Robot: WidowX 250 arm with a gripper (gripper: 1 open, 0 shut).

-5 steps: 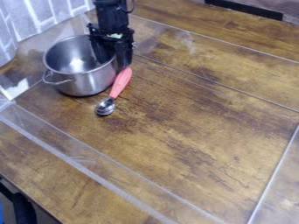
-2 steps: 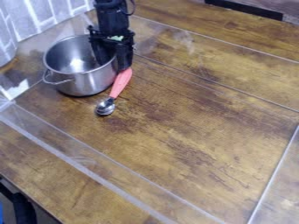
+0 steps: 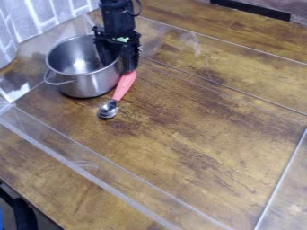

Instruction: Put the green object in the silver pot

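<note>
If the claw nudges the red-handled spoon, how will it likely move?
The spoon looks stiff, so it should shift as one piece. Its rounded, shiny bowl end may slide or rock on the smooth-looking wood. Pushed toward the pot, the handle would probably catch on the pot's side.

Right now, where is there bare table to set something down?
Right of the red-handled spoon, the wood is open toward the picture's right edge. Crowded: upper left, where pot, spoon and gripper bunch together.

Black robot arm point(image 3: 118, 20), dark cable looping near its top.
</note>
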